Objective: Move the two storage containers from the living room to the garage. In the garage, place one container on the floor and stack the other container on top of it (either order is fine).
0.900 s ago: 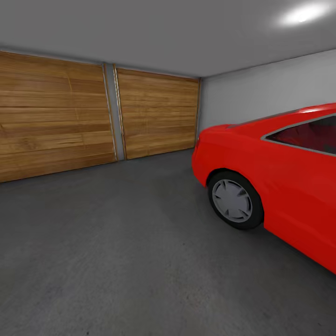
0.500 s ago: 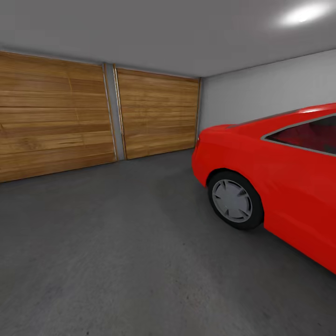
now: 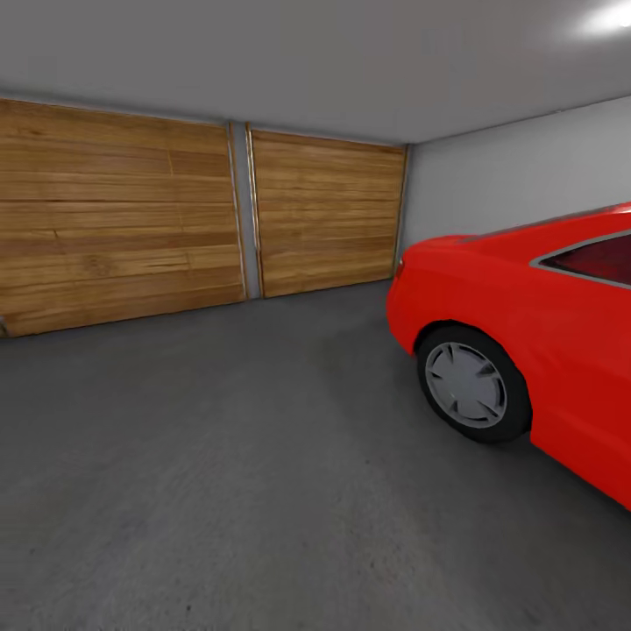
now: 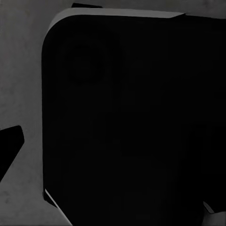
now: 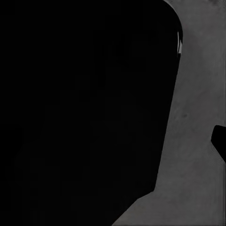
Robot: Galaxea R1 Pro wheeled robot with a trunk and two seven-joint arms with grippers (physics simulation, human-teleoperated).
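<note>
I am in the garage, and the two storage containers and the living room are out of view. In the head view the dark grey concrete floor (image 3: 263,456) stretches ahead of me. In the left wrist view a big black rounded body (image 4: 132,117) hangs over the floor (image 4: 21,70), and a black tip (image 4: 9,146) pokes in at the edge. In the right wrist view there is a similar black mass (image 5: 84,103) above the floor (image 5: 193,141), with a small black tip (image 5: 220,141) at the edge. Neither view shows how the jaws stand.
Two wooden panel doors (image 3: 114,219) (image 3: 329,219) close the far wall. A red car (image 3: 543,324) stands at the right, its rear wheel (image 3: 469,386) toward me. A pale grey wall (image 3: 517,175) runs behind it. Open floor lies left of the car.
The whole head picture has slid to the right, so the camera has turned left. The doors and the car themselves have not moved.
</note>
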